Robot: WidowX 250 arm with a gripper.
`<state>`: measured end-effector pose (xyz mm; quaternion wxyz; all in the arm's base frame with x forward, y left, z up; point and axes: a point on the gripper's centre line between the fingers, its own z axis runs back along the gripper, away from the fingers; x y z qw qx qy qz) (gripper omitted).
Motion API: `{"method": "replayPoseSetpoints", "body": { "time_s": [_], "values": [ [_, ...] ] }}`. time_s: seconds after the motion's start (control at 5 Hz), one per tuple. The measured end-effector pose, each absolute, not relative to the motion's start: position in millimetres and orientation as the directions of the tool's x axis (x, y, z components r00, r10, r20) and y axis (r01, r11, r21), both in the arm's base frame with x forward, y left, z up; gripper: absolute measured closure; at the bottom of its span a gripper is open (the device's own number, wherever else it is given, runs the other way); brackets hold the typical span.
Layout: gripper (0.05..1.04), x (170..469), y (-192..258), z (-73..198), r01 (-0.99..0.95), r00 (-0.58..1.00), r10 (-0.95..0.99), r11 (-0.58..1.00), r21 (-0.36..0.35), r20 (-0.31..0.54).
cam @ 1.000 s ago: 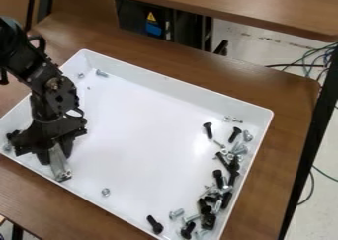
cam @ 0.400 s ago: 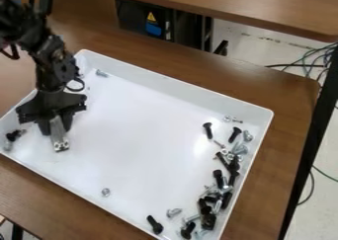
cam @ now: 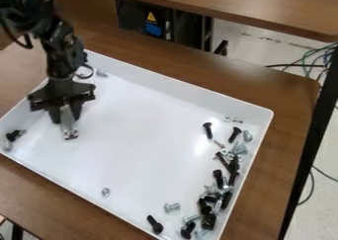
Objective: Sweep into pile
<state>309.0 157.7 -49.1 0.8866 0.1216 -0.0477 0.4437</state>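
- Bolts and screws crowd into a loose pile (cam: 208,219) along the right side of a white tray (cam: 172,78), overlapping so tightly that the lower pieces are partly hidden and a count is impossible.
- The tray's near corner runs out of the view at the bottom, while the black arm (cam: 63,44) covers part of its far left corner.
- Where the lower tip of a metal bar (cam: 68,128) meets the tray, contact is hard to make out.
- The arm enters at the upper left, cut off by the edge, and bends downward; its gripper (cam: 67,116) hangs nearly upright over the tray's left part, fingers pinching the bar.
- Strays lie apart from the pile: a black screw (cam: 12,135) and a silver bolt (cam: 8,146) at far left, a small nut (cam: 105,191) near the front wall.
- Closer to the pile — a silver screw (cam: 172,207) and a black bolt (cam: 154,224).
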Motion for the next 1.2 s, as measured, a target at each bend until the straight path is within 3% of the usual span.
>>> {"method": "replayPoseSetpoints", "body": {
  "time_s": [0.4, 0.6, 0.8, 1.2],
  "values": [
    [0.722, 348, 157, -50, -0.62, 0.779, 0.62, 0.737, 0.269, 0.093],
    [0.722, 373, 139, -47, -0.437, 0.899, 0.433, 0.864, 0.25, 0.074],
    [0.722, 377, 117, -51, -0.238, 0.971, 0.229, 0.953, 0.187, 0.067],
    [0.722, 369, 45, -53, 0.062, 0.998, -0.063, 0.985, 0.16, 0.003]
  ]
}}
